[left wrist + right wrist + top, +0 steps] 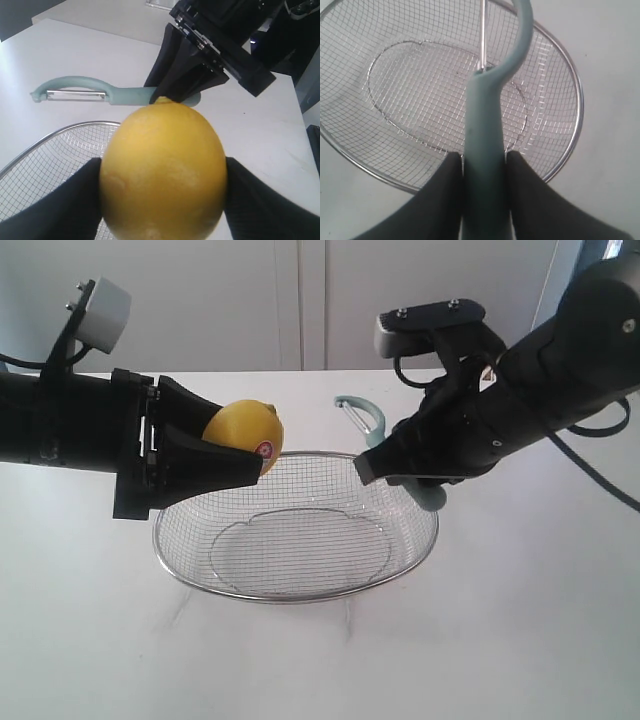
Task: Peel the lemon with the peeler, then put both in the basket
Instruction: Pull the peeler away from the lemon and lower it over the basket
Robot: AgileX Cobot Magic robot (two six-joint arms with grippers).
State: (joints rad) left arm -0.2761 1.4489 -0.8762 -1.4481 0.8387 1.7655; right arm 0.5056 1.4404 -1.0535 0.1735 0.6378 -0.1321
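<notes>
My left gripper (240,455) is shut on the yellow lemon (245,432), holding it in the air above the left rim of the wire basket (300,592); its red-and-white sticker faces the camera. In the left wrist view the lemon (164,167) fills the space between both black fingers (60,205). My right gripper (385,465) is shut on the handle of the pale teal peeler (362,418), whose loop head points up and back over the basket's far right rim. In the right wrist view the peeler handle (485,145) runs between the fingers (442,192), over the basket mesh (420,85).
The basket stands mid-table on a white tabletop (520,640) with nothing inside it. A white wall or cabinet front (300,300) rises behind the table's far edge. Both dark arms hang above the basket's two ends.
</notes>
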